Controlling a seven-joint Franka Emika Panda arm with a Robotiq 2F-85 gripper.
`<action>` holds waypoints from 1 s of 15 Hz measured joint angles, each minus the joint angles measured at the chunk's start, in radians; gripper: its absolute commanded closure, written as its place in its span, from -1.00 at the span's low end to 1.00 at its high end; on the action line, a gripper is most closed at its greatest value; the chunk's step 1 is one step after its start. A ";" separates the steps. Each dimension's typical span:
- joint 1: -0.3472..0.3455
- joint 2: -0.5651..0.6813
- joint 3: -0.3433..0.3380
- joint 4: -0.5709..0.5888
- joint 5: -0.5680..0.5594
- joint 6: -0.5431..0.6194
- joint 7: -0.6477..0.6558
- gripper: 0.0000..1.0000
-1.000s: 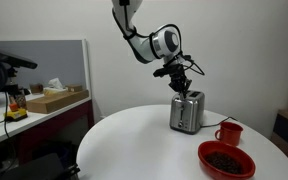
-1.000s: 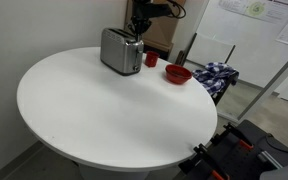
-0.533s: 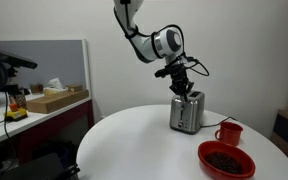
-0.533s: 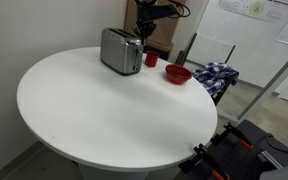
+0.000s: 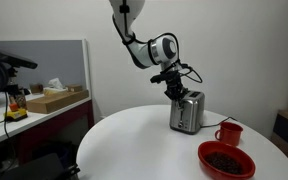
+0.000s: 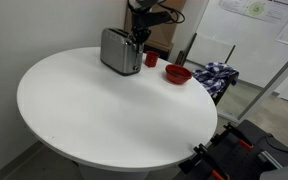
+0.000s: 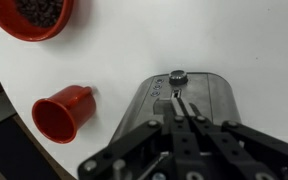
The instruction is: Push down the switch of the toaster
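A silver toaster point(image 5: 186, 112) stands on the round white table point(image 5: 144, 145); it also shows in an exterior view point(image 6: 120, 50) and in the wrist view point(image 7: 184, 95). My gripper point(image 5: 174, 88) hangs right above the toaster's end face point(image 6: 139, 38). In the wrist view my fingers point(image 7: 180, 104) are pressed together, their tips at the slot of the toaster's switch, just below a round knob point(image 7: 177, 76). Nothing is held between them.
A red cup point(image 5: 228, 133) and a red bowl point(image 5: 225, 160) of dark beans sit close to the toaster, also in the wrist view point(image 7: 62, 113) point(image 7: 28, 15). A desk with boxes point(image 5: 44, 100) stands beyond the table. A chair with cloth point(image 6: 216, 75) stands by the table's edge.
My gripper has come down a little toward the toaster's end face and shifted slightly sideways. The toaster, cup and bowl have not moved.
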 measured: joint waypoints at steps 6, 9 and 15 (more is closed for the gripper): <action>0.011 0.055 -0.008 0.003 -0.004 0.044 0.024 0.97; 0.011 0.085 -0.010 0.012 -0.004 0.058 0.031 0.97; 0.013 0.123 -0.010 0.033 -0.003 0.063 0.040 0.97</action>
